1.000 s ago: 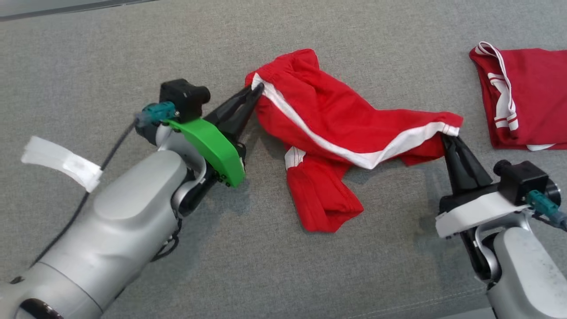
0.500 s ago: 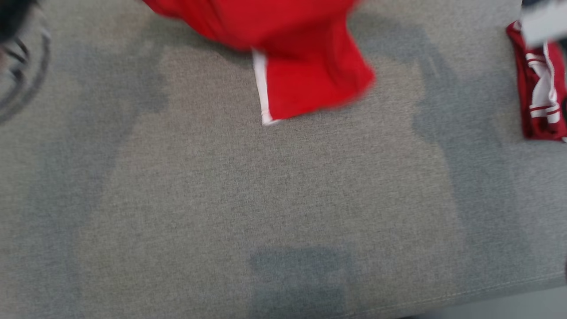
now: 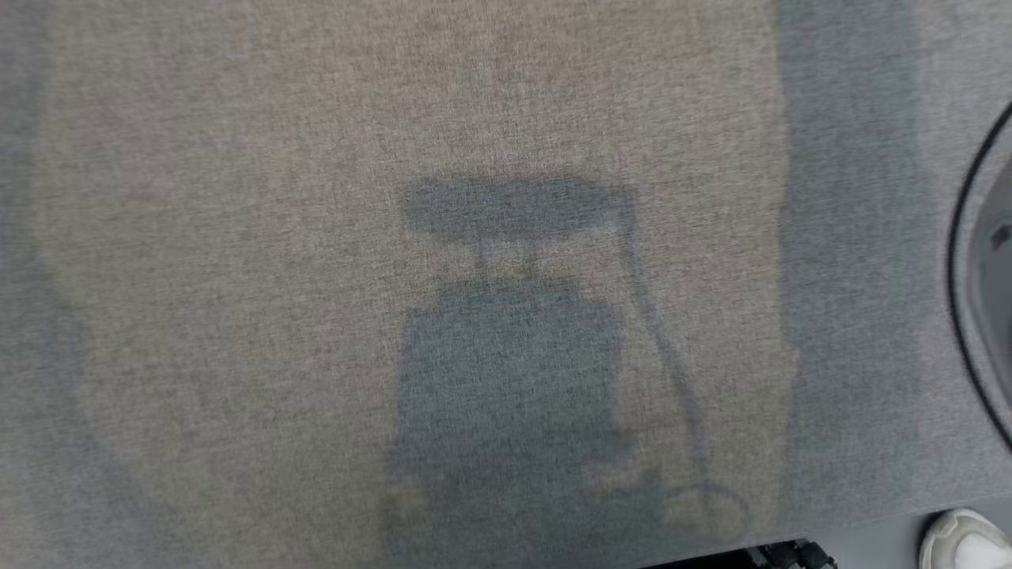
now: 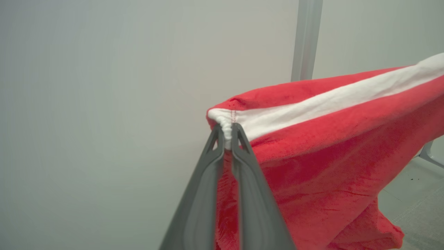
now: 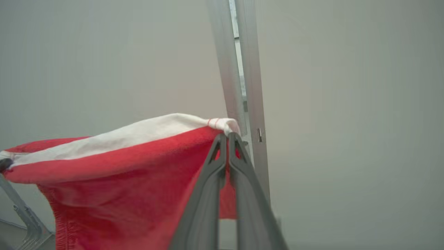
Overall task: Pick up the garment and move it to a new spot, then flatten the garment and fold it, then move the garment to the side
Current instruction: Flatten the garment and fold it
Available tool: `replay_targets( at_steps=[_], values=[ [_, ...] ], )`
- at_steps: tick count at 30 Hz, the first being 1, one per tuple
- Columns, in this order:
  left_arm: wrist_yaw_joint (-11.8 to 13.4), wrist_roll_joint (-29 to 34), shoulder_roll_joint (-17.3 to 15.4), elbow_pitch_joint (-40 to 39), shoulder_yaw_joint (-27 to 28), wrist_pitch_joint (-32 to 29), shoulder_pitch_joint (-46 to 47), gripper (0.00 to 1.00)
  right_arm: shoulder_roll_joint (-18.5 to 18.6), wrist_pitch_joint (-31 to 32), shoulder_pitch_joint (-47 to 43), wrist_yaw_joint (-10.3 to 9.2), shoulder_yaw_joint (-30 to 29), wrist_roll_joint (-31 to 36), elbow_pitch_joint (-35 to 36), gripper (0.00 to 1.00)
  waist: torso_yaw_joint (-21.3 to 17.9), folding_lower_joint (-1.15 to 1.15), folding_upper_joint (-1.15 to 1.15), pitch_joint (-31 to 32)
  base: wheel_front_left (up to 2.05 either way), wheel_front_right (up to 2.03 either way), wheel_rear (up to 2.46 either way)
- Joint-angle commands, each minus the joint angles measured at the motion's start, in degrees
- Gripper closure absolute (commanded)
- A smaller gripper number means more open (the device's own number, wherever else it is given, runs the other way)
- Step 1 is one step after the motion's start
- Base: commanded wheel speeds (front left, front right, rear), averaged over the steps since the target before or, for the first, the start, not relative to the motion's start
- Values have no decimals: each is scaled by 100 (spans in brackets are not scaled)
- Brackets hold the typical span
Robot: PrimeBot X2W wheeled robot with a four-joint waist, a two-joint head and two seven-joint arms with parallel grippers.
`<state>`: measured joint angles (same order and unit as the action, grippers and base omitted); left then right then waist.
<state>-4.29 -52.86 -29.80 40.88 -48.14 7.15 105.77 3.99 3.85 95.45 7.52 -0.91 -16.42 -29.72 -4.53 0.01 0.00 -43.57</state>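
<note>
The garment (image 4: 329, 146) is red with a white stripe and hangs in the air against a pale wall. In the left wrist view my left gripper (image 4: 227, 133) is shut on its white gathered corner. The cloth spreads to the right and droops below. In the right wrist view the garment (image 5: 121, 166) stretches away to the left. My right gripper (image 5: 227, 139) is shut on its other white-edged corner. The upper edge runs taut between the two grips.
The head view looks down on the grey fabric surface (image 3: 237, 237) with my own shadow (image 3: 506, 356) on it. A white shoe (image 3: 961, 541) sits past its lower right edge. A metal post (image 5: 239, 69) stands behind the garment, seen too as a post (image 4: 307, 38).
Both grippers have raised the garment off the grey surface, still shut on its two corners. The head camera has swung, so the whole head picture has shifted.
</note>
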Motion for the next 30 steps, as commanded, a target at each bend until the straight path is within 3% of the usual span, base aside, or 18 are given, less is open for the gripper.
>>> replay_targets(
  at_steps=[1,5,10,16,21,25,30],
  values=[
    [-89,5,65,193,-42,196,-264,100,-43,-184,-239,-5,121,-52,-233,100,-51,-1,0,-469,0,0,0],
    [-248,-245,250,566,-110,505,-840,100,-50,-559,-783,-5,515,-369,-593,100,-65,-1,0,-458,0,0,0],
    [-320,-545,227,463,-126,742,-1831,100,317,-907,-1804,-4,949,-957,-448,100,21,-1,0,-302,0,0,0],
    [-324,-758,-178,-658,-118,787,-3488,100,944,-1226,-3644,-7,1326,-1760,400,100,137,-1,0,467,0,0,0],
    [-301,-784,-479,-1793,175,794,-4914,100,1491,-1409,-5520,-11,1008,-2261,1463,100,344,-1,0,1185,0,0,0],
    [-39,-710,-572,-2670,314,796,-6280,100,1699,-1485,-7093,-15,717,-2608,2249,100,428,-1,0,1741,0,0,0],
    [518,-963,-559,-3816,505,797,-8074,100,1663,-1520,-8810,-16,266,-2774,3029,100,449,-1,0,2230,0,0,0]
  ],
)
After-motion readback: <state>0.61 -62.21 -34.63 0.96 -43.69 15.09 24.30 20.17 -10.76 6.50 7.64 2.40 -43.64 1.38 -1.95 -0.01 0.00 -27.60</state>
